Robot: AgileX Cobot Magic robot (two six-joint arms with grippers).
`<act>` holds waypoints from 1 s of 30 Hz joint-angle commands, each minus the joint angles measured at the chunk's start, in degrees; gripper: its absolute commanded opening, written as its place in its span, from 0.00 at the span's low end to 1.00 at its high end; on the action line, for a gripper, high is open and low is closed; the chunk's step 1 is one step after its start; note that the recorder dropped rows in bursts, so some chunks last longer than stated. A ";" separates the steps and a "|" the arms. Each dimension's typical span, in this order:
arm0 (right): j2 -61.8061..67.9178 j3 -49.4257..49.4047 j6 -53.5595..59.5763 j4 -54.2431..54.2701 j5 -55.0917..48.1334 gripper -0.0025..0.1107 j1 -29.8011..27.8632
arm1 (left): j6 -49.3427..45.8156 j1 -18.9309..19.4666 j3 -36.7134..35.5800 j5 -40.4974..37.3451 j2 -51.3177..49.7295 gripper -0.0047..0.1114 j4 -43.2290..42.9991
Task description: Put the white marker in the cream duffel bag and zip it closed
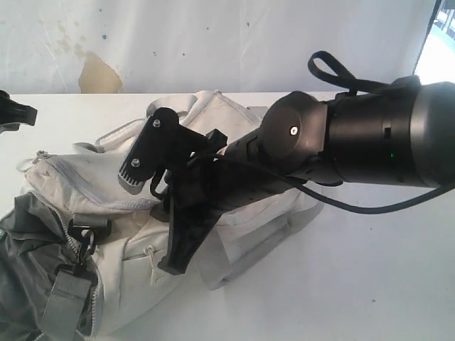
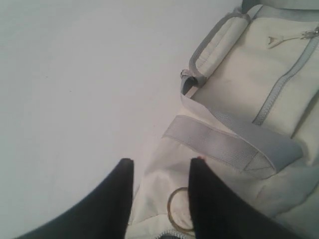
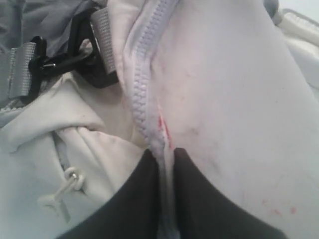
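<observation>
1. Your bag (image 1: pixel 99 181) lies slumped on the table (image 1: pixel 370 284), left of centre in the exterior view. Grey fabric (image 1: pixel 28 263) lies against its near left end.
2. Your right gripper (image 3: pixel 165 152) is clamped on the bag's zipper (image 3: pixel 142 84). The strip of teeth runs between its fingers, with red smudges just beside it.
3. Your left gripper (image 2: pixel 162 162) has its fingers apart and holds nothing. It hangs over the bag's edge, near a ring (image 2: pixel 175 209) and a strap (image 2: pixel 224 144).

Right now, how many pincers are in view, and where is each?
2. The left pincer hangs open at one end of the cream duffel bag, holding nothing. The right pincer is closed on the bag's zipper seam.
</observation>
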State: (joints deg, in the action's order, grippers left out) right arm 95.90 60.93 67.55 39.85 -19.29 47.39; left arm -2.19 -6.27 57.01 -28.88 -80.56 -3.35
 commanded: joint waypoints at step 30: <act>-3.77 8.62 -48.35 -8.70 -21.35 0.63 -1.15 | 3.52 0.33 11.72 -18.99 1.82 0.58 8.49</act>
State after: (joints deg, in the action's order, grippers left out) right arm 92.77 69.05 23.59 34.30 -39.55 46.72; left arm 1.26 -6.17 68.36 -46.58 -79.40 3.11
